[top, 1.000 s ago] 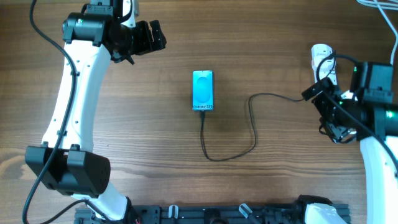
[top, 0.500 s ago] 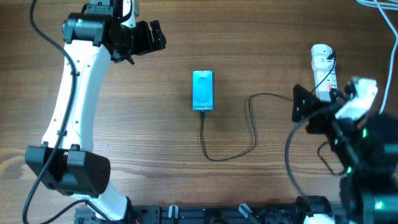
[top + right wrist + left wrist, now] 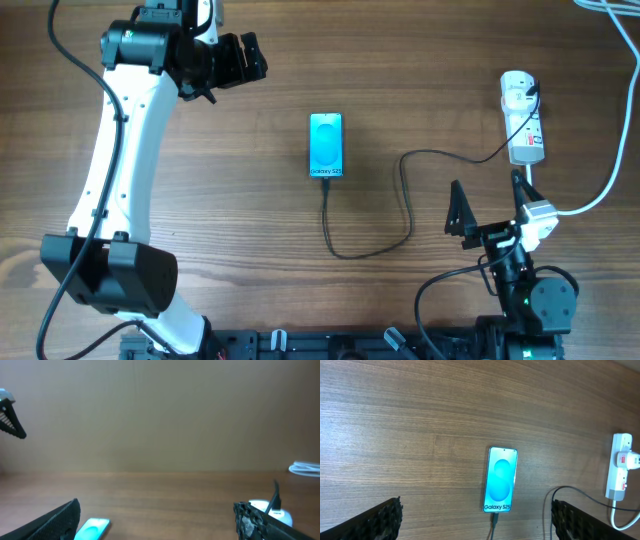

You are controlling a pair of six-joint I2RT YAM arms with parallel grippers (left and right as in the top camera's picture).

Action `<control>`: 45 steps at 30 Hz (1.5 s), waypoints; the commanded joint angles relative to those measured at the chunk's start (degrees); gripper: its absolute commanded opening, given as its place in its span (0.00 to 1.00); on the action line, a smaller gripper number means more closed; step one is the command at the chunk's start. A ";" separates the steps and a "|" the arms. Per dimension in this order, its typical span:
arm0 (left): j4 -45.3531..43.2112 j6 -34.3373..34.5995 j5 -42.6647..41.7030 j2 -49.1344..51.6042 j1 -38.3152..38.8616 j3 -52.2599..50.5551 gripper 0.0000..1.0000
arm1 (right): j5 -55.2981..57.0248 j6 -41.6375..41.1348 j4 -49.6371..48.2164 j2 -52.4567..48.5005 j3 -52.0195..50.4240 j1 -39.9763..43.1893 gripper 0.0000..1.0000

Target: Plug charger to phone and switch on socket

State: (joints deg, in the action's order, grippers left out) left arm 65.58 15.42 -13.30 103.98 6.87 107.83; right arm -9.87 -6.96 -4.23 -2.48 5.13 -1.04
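The phone (image 3: pixel 326 146) lies flat mid-table with its cyan screen up; it also shows in the left wrist view (image 3: pixel 500 479) and the right wrist view (image 3: pixel 93 528). The thin black charger (image 3: pixel 407 205) runs from the phone's near end, where its tip (image 3: pixel 494 521) sits in the port, loops, and reaches the white socket (image 3: pixel 522 118) at the right. The socket also shows in the left wrist view (image 3: pixel 618 472). My left gripper (image 3: pixel 245 58) is open and empty, far left of the phone. My right gripper (image 3: pixel 488 205) is open and empty, near the front, apart from the socket.
The socket's thick white lead (image 3: pixel 600 200) curves right and up to the white coil on the table. A coil of white cable (image 3: pixel 306 467) lies at the far right. The left arm (image 3: pixel 120 170) spans the table's left side. The right arm's base (image 3: pixel 535 300) sits at the front right.
My right arm has drawn back from beside the socket toward the front edge, leaving the whole socket in view. The left arm, phone and charger have not moved.
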 commanded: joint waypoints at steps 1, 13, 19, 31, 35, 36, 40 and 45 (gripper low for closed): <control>-0.17 0.46 0.35 0.33 -0.28 -0.13 1.00 | 2.97 1.95 -3.50 2.34 -3.72 -0.28 1.00; -0.17 0.46 0.35 0.33 -0.28 -0.13 1.00 | 4.59 5.81 4.17 2.25 -4.83 -0.28 1.00; -0.17 0.46 0.35 0.33 -0.28 -0.13 1.00 | 6.43 4.44 4.35 2.25 -4.83 -0.28 1.00; -0.17 0.46 0.35 0.33 -0.28 -0.13 1.00 | 5.57 10.08 4.33 2.23 -4.83 -0.28 1.00; -0.17 0.46 0.35 0.33 -0.28 -0.13 1.00 | 5.57 9.90 4.28 2.23 -4.83 -0.28 1.00; -0.15 0.46 0.35 0.33 -0.28 -0.13 1.00 | 5.57 9.88 4.22 2.25 -4.83 -0.28 1.00; -0.17 0.46 0.35 0.33 -0.28 -0.13 1.00 | 5.57 9.92 4.20 2.23 -4.83 -0.28 1.00; -0.17 0.46 0.35 0.33 -0.28 -0.13 1.00 | 5.57 9.94 4.17 2.23 -4.83 -0.28 1.00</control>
State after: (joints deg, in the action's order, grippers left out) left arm 65.56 15.42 -13.30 103.98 6.87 107.83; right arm -4.56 3.11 0.08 -0.89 0.36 -1.04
